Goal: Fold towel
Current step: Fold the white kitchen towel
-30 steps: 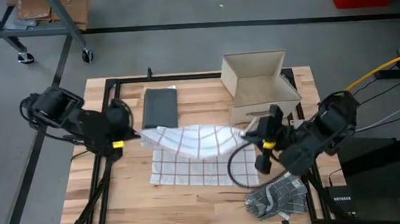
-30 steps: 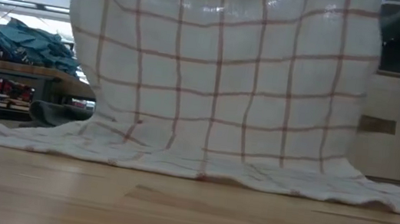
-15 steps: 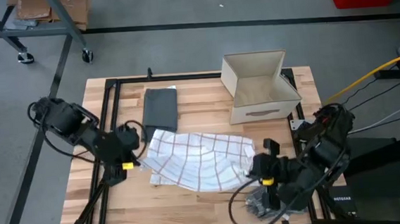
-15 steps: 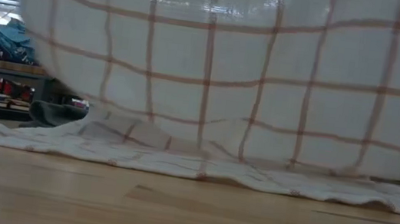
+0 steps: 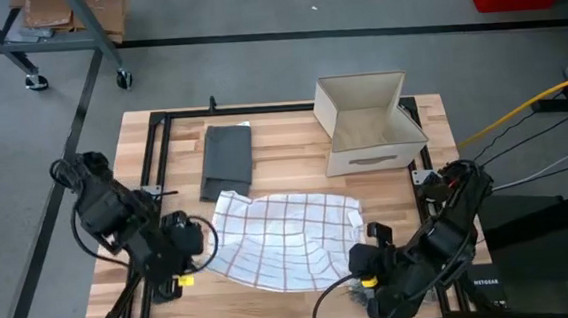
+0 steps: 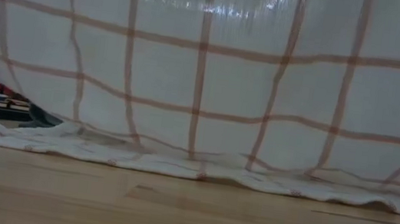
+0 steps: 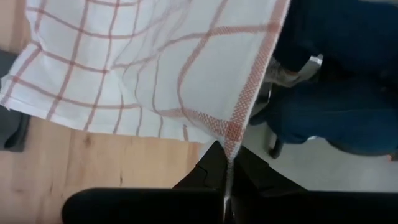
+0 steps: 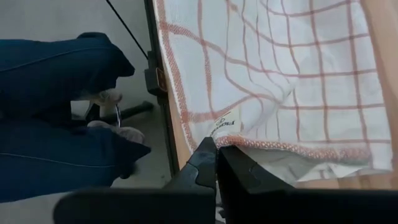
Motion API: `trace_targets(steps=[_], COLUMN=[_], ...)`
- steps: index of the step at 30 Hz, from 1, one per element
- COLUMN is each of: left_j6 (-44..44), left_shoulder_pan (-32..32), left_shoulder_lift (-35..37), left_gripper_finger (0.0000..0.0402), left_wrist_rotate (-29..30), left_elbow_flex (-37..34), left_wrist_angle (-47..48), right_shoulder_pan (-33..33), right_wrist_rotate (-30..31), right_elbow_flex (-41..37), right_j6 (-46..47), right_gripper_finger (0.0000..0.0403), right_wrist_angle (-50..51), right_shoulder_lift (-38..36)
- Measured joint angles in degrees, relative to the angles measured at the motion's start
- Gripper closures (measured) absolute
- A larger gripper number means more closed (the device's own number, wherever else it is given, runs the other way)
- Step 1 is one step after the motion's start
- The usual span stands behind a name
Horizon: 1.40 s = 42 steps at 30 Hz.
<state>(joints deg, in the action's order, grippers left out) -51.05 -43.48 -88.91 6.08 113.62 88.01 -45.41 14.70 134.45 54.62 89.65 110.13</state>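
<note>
The white towel (image 5: 284, 237) with thin red checks lies spread over the middle of the wooden bench (image 5: 283, 144), its long axis running across from the left arm to the right arm. Its near edge is lifted off the wood and hangs like a curtain in front of the low camera.

The left gripper (image 5: 192, 254) is pressed together on the towel's near left corner; the right gripper (image 5: 359, 262) pinches the near right corner, by the sewn label (image 8: 221, 126).

Behind the towel sit a dark folded cloth (image 5: 226, 159) and an open cardboard box (image 5: 367, 123). A grey checked cloth (image 5: 354, 292) lies under the right arm. Around the bench is grey floor; a person's blue trouser legs (image 8: 56, 118) show beside it.
</note>
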Motion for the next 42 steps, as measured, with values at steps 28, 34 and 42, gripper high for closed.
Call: trace_targets(steps=[28,34,42], left_j6=[2.14,-1.34,0.11], left_shoulder_pan=[-4.07,-3.99,-1.97], left_shoulder_lift=[-5.18,-2.04,2.54], left_gripper_finger=[0.0401,0.0401,0.0401], left_wrist_rotate=[2.89,5.40,8.35], left_elbow_flex=[-16.51,-22.17,-25.07], left_wrist_angle=[-6.05,-6.20,-7.05], right_shoulder_pan=[-5.35,-5.18,-5.07], right_wrist_rotate=[4.38,4.28,7.31], right_elbow_flex=[-0.96,-7.04,-10.54], right_j6=[-0.87,0.45,0.69], right_gripper_finger=[0.0398,0.0398,0.0398], right_wrist_angle=[-0.96,-1.90,-0.45], right_shoulder_lift=[6.49,6.53,6.46])
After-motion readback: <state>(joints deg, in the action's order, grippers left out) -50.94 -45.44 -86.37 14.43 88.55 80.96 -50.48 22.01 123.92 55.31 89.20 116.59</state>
